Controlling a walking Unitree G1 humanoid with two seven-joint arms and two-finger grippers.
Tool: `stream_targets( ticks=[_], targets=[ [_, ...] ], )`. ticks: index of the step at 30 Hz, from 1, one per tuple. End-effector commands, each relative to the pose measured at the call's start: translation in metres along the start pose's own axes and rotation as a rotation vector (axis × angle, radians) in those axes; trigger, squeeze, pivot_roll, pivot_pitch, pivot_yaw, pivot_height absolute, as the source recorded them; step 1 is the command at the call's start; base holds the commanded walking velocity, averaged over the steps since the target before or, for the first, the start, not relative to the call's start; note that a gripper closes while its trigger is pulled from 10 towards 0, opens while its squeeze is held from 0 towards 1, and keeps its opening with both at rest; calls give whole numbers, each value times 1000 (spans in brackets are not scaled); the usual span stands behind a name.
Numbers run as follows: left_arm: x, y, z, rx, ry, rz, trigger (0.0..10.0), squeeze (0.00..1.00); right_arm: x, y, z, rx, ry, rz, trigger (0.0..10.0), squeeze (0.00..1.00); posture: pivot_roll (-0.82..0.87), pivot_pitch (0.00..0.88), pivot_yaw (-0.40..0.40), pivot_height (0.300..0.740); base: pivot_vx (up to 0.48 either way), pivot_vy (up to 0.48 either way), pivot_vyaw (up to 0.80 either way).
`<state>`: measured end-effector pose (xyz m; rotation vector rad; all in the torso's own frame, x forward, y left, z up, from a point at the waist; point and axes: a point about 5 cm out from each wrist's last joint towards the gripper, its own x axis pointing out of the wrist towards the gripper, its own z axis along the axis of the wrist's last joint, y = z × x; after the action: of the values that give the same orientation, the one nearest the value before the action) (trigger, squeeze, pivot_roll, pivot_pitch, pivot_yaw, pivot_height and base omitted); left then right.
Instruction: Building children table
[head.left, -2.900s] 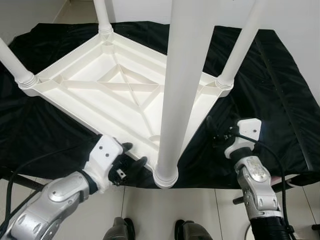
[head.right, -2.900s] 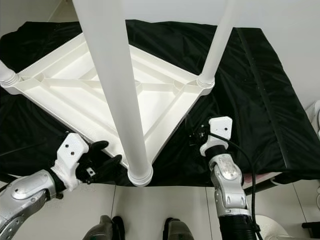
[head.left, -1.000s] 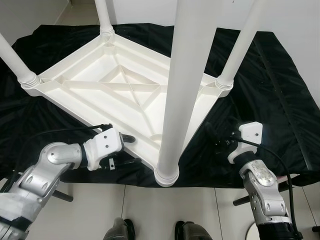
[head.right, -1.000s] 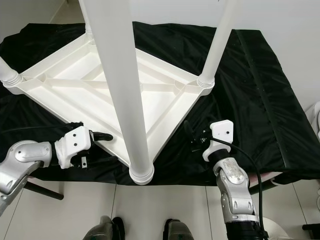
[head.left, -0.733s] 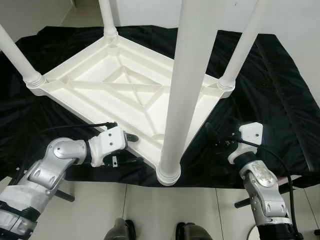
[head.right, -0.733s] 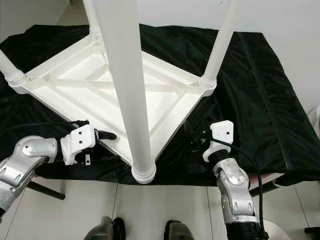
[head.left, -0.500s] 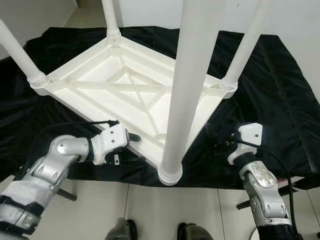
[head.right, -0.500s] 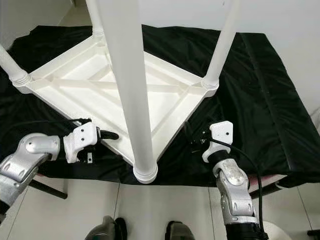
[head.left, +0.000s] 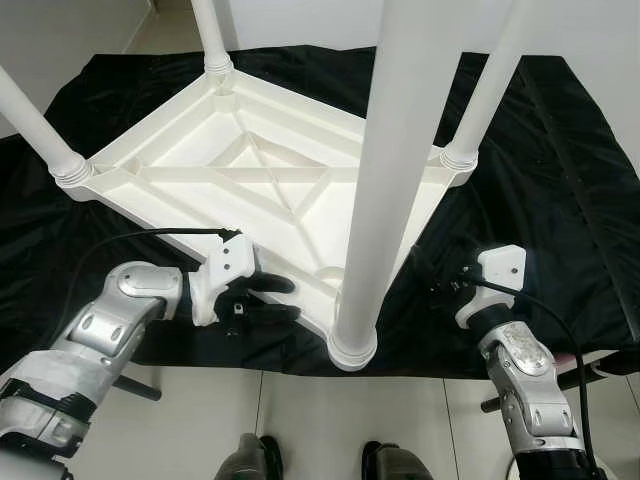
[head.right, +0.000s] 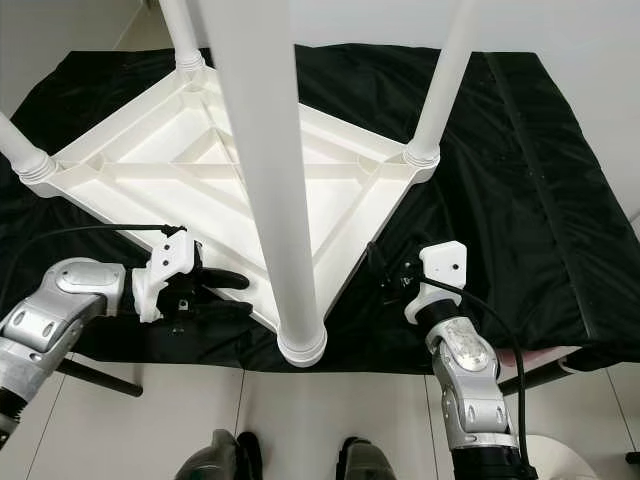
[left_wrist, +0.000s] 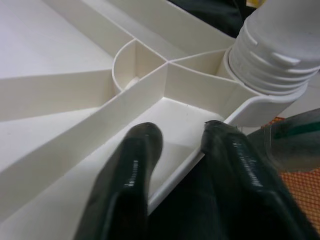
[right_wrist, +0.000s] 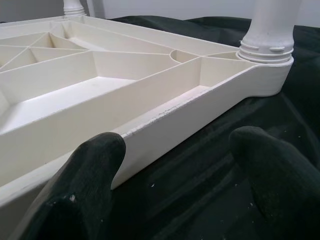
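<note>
A white plastic children's table (head.left: 160, 205) lies upside down on a black cloth, its legs pointing up. The nearest leg (head.left: 385, 180) rises at the corner closest to me, which lies just inside the cloth's front edge. My left gripper (head.left: 275, 298) is at the near left rim beside that leg. In the left wrist view one finger (left_wrist: 140, 150) lies inside the ribbed underside and the other is outside the rim, not clamped on it. My right gripper (head.left: 435, 280) rests low on the cloth, open. Its fingers (right_wrist: 95, 165) face the right rim (right_wrist: 165, 117) just short of it.
The black cloth (head.left: 540, 180) covers a low platform that ends just before my feet (head.left: 250, 460). Pale floor tiles (head.left: 300, 410) lie below. The tall legs stand between my head and the far side. A dark bar (head.left: 130, 385) sticks out under the platform at the left.
My left gripper has turned and lowered a little at the rim, and its fingers are still apart across the rim. The right gripper has stayed put. The view shifted slightly.
</note>
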<state>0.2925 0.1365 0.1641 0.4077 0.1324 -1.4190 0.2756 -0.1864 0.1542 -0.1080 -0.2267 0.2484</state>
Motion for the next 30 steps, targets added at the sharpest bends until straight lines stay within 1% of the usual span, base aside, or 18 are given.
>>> stream_targets(
  ticks=[1,3,4,6,7,8,9,13,14,16,17,19,25,28,30],
  targets=[
    [5,-14,-14,-65,40,-143,1333,0,-3,2,-3,-1,21,6,10000,0,-134,214,89,740,0,0,0],
    [7,-13,-14,-56,34,-123,1137,0,-3,1,-2,0,17,-2,10000,0,-135,217,85,740,0,0,0],
    [9,-12,-14,-49,29,-106,2471,0,-2,0,-1,3,13,-9,10000,0,-137,220,82,740,0,0,0],
    [13,-12,-13,-32,14,-75,2471,0,0,-2,0,5,5,-16,10000,0,-137,220,82,740,0,0,0],
    [14,-12,-13,-32,8,-65,4157,0,1,-2,1,4,2,-17,10000,0,-138,219,82,740,0,0,0],
    [15,-13,-12,-27,7,-66,4824,0,1,-2,2,6,0,-18,10000,0,-138,220,80,740,0,0,0],
    [17,-15,-12,6,18,-65,10000,0,2,-2,2,3,-2,-17,10000,0,-138,220,80,740,0,0,0],
    [16,-12,-8,-2,13,-70,10000,0,2,-2,2,4,0,-12,10000,0,-136,223,79,740,0,0,0],
    [13,-9,-3,-43,-23,-81,10000,1000,2,-2,2,3,1,-12,10000,0,-136,224,80,740,0,0,0],
    [7,-5,6,-88,-78,-106,10000,1000,2,-3,2,2,2,-12,10000,0,-134,219,80,740,0,0,0],
    [7,-5,6,-88,-78,-106,10000,1000,2,-3,2,2,2,-12,10000,0,-134,219,80,740,0,0,0],
    [1,-2,15,-113,-122,-129,10000,1000,2,-3,1,1,3,-14,10000,0,-131,215,84,740,0,0,0],
    [-2,0,20,-93,-122,-136,10000,1000,3,-3,1,3,2,-13,10000,0,-130,215,83,740,0,0,0],
    [-8,-6,19,-85,-89,-169,10000,1000,2,-3,2,2,-1,-10,10000,0,-132,222,79,740,0,0,0],
    [-8,-6,19,-85,-89,-169,10000,1000,2,-3,2,2,-1,-10,10000,0,-132,222,79,740,0,0,0]
  ],
)
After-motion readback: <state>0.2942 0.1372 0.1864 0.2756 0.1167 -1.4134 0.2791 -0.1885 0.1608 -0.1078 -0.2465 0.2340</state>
